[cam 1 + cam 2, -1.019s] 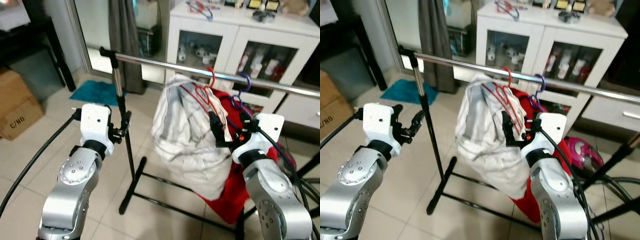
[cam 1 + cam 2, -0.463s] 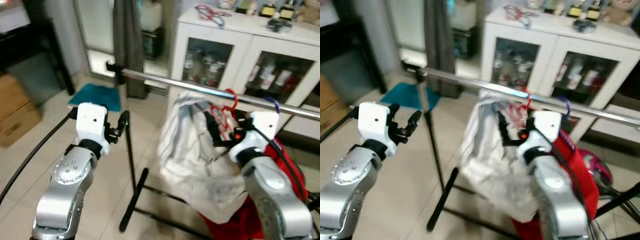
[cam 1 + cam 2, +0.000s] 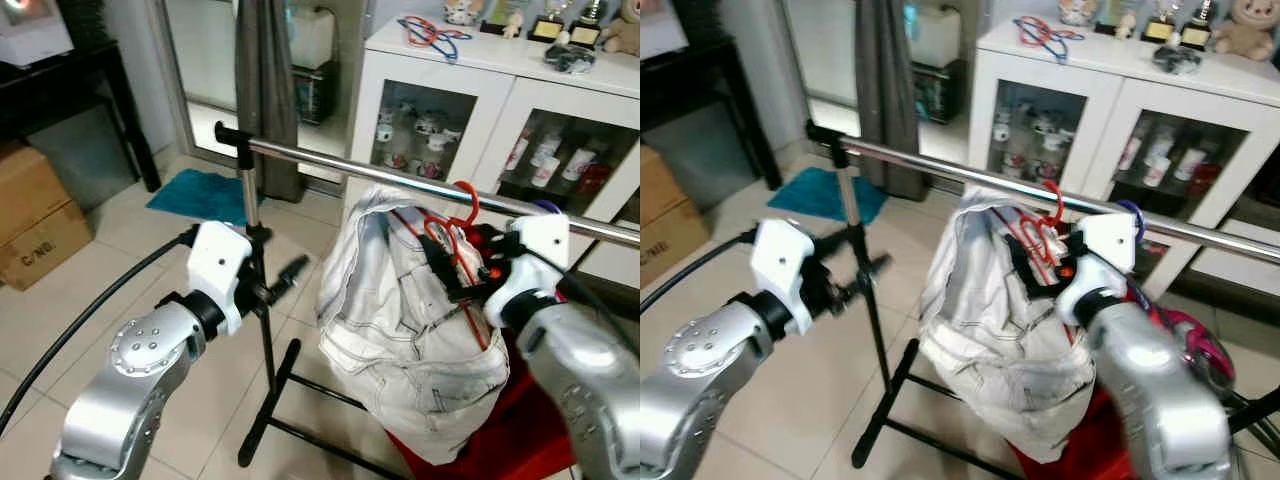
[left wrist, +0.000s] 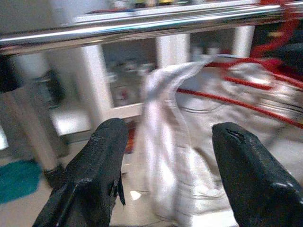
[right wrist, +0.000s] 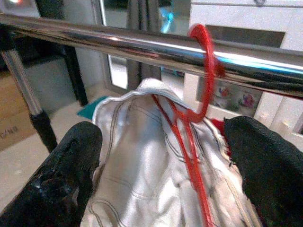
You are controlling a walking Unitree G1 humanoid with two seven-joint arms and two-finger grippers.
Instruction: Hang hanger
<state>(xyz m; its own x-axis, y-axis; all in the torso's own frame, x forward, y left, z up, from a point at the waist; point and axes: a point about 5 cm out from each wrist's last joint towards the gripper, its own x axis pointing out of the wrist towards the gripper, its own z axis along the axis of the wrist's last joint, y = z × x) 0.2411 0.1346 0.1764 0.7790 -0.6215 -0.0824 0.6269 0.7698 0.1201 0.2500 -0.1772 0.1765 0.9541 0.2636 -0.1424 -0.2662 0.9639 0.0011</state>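
Note:
A red hanger (image 3: 462, 205) carrying a white garment (image 3: 400, 320) has its hook (image 5: 203, 71) over the chrome rail (image 3: 330, 165). My right gripper (image 3: 460, 262) is just below the rail at the hanger's neck. It is open, with its fingers (image 5: 71, 170) spread wide on either side of the red wire and not touching it. My left gripper (image 3: 283, 280) is open beside the rack's upright post (image 3: 255, 260), pointing toward the garment (image 4: 161, 109). A purple hanger hook (image 3: 545, 207) sits further along the rail, above a red garment (image 3: 520, 420).
A white cabinet with glass doors (image 3: 450, 90) stands behind the rack. A cardboard box (image 3: 35, 215) and a teal mat (image 3: 200, 190) lie on the tiled floor to the left. The rack's black foot (image 3: 270, 400) runs across the floor, and a dark curtain (image 3: 265, 80) hangs behind the rail.
The head view has shifted. My left gripper has moved right, up to the rack post and toward the garment. The right gripper stays by the red hanger, which still hangs on the rail.

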